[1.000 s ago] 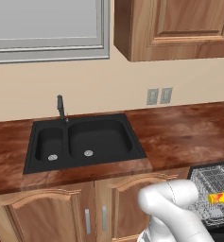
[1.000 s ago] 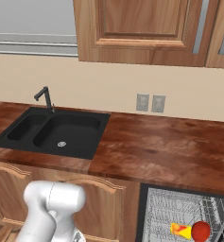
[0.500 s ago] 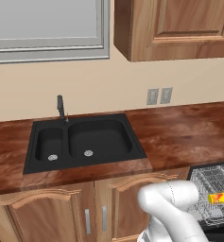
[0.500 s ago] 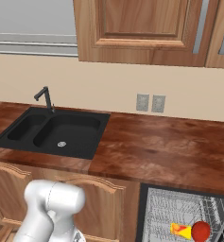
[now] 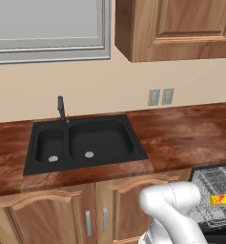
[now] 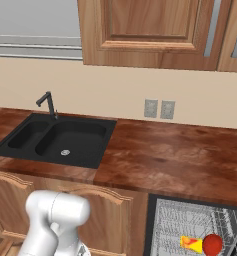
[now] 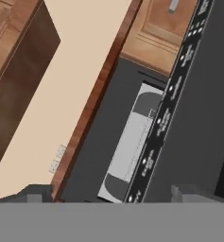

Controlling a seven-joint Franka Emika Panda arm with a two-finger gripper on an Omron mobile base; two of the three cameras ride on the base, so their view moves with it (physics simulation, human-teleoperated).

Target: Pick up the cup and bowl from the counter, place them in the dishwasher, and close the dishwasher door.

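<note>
**Q:** Which markings can you read here?

**A:** None. In the hand view you see pale marks in a row along the control strip at the edge of the dishwasher door [image 7: 168, 106], but they are too small and blurred to make out. You find no legible label, brand or number on the counter [image 6: 180, 155].

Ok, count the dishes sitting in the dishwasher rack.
2: the yellow cup lies on the rack, and the red bowl sits just right of it. Others may be hidden past the frame edge.
</note>
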